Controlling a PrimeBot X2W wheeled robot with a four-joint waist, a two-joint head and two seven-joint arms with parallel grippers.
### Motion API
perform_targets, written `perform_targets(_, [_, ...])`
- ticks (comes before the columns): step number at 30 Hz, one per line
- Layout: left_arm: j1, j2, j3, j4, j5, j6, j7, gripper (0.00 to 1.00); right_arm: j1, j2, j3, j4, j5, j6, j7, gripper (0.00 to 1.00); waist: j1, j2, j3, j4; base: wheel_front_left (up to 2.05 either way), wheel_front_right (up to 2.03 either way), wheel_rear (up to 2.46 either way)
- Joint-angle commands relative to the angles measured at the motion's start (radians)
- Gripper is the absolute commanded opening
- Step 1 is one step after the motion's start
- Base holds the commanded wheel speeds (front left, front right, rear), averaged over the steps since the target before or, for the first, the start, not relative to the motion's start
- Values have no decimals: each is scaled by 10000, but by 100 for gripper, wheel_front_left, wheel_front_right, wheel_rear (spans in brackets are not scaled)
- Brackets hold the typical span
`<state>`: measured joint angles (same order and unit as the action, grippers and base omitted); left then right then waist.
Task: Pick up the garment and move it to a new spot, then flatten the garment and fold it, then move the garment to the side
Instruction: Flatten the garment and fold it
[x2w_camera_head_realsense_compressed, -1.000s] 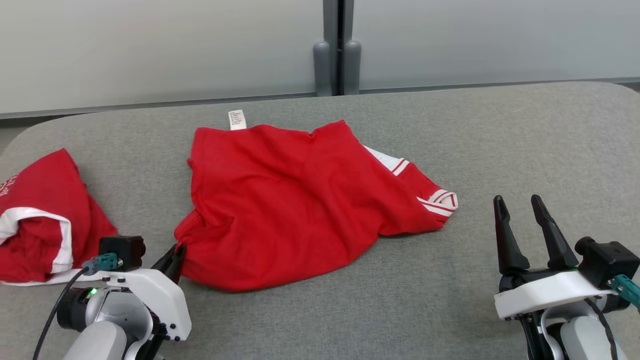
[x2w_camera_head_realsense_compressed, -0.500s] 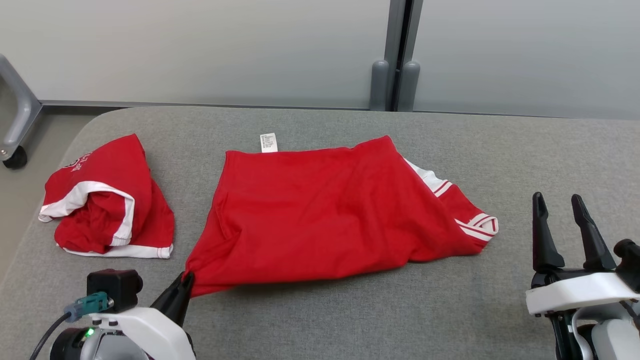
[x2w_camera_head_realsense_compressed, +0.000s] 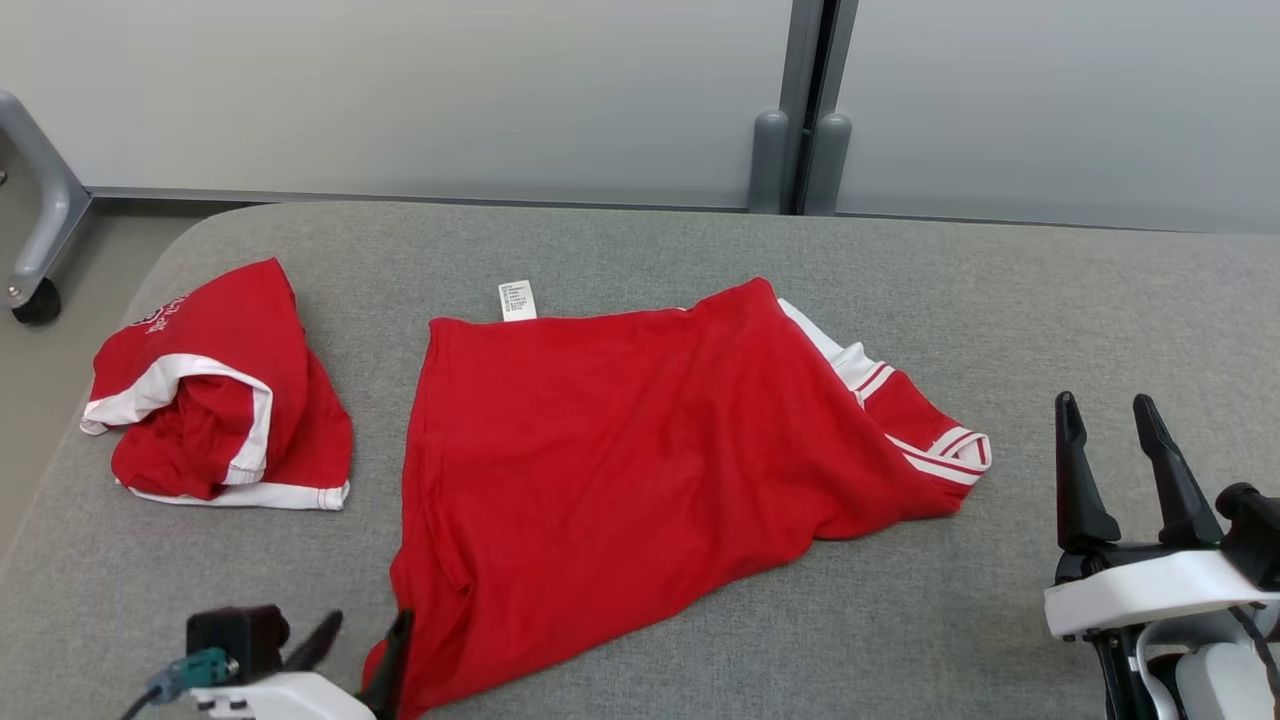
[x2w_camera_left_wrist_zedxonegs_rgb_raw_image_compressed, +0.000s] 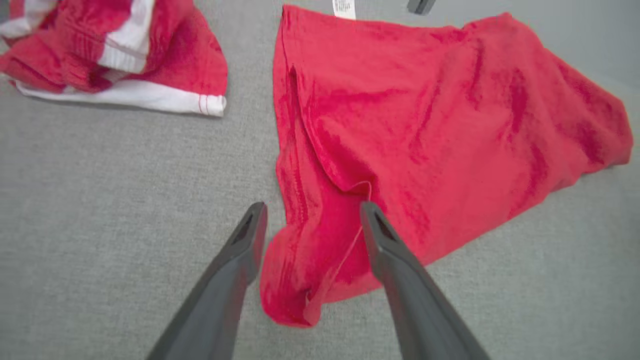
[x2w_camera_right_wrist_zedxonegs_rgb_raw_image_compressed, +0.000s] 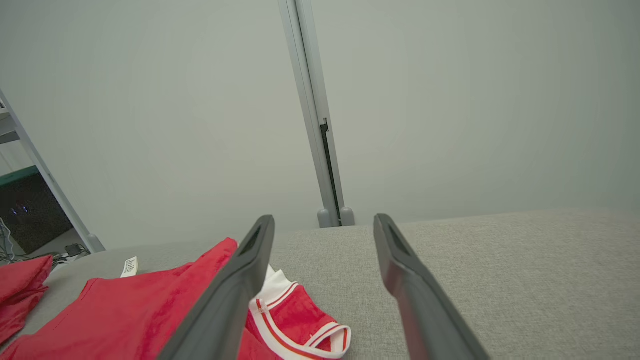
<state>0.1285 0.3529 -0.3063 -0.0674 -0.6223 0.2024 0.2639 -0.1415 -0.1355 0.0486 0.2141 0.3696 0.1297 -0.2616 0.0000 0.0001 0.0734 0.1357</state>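
Across the foreground runs a grey, cloth-covered bench (x2w_camera_head_realsense_compressed: 640, 250) with rounded corners, backed by pale grey wall panels (x2w_camera_head_realsense_compressed: 400, 90) that meet at a dark upright seam with two grey posts (x2w_camera_head_realsense_compressed: 800, 165) at its foot. At far left a metal frame leg ends in a black caster (x2w_camera_head_realsense_compressed: 40, 300) on the floor. The red garment (x2w_camera_head_realsense_compressed: 620, 450) lies spread mid-bench, its white-striped cuff (x2w_camera_head_realsense_compressed: 945, 450) toward the right. A second red garment (x2w_camera_head_realsense_compressed: 220, 400) with white trim sits crumpled well to its left. The left claw (x2w_camera_head_realsense_compressed: 366, 620) is released, its fingers spread either side of the garment's near-left corner. The right claw (x2w_camera_head_realsense_compressed: 1102, 400) is also spread wide, holding nothing, apart from the cloth. A white care label (x2w_camera_head_realsense_compressed: 517, 300) sticks out at the garment's far edge, and the white lettering (x2w_camera_head_realsense_compressed: 160, 315) on the crumpled one is likewise too small to read.
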Motion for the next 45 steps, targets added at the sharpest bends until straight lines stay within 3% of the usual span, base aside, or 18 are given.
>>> perform_targets(1, [-264,70,147,37,185,40,-274,100,22,-93,50,38,32,22,-50,100,0,-1,18,-26,0,0,0])
perform_targets(6, [-686,-137,210,120,604,80,-1335,100,-34,-149,342,109,90,21,-50,100,0,-1,69,-236,0,0,0])
perform_targets(13, [-942,-502,-22,581,678,-60,-1876,100,-63,-260,615,244,203,21,-50,100,0,-1,59,-471,0,0,0])
perform_targets(36, [-1237,-476,-53,957,646,-40,-2136,100,-246,-193,968,489,330,22,-50,100,0,-1,-18,-849,0,0,0])
perform_targets(41, [-1423,-559,-211,974,638,-159,-2079,100,-669,-571,1532,971,342,22,64,100,0,-1,7,-641,0,0,0])
perform_targets(45, [-1495,-650,-305,989,593,-236,-2137,100,-1349,-929,2135,1658,588,21,841,100,0,-1,102,-252,0,0,0])
